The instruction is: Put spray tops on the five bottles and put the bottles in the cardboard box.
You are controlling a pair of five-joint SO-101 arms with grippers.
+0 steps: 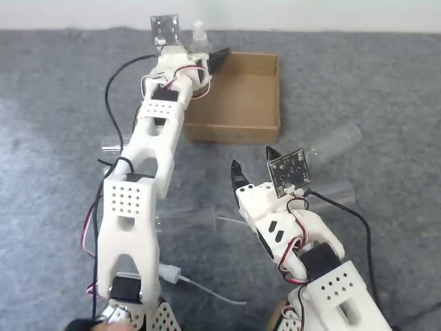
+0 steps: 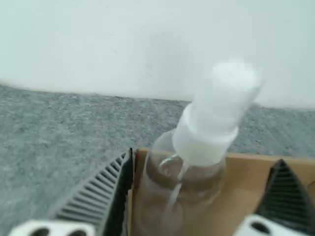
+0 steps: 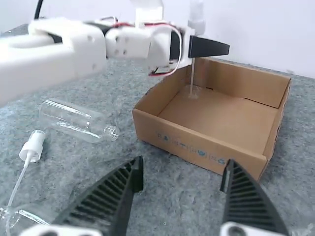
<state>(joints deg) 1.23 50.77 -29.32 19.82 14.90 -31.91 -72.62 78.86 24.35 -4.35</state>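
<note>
My left pincer stands open around a capped bottle at the box's far corner, so I judge this one delivered. The right pincer hangs open. Next I'd back left out and fetch the bare bottle.

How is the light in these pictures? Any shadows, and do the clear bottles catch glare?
High view: soft, even light, only faint shade on the grey mat. Right wrist view: pale highlights run along the lying clear bottle; the cardboard box is mildly shaded inside. Left wrist view: the white spray top nearly merges with the bright wall.
</note>
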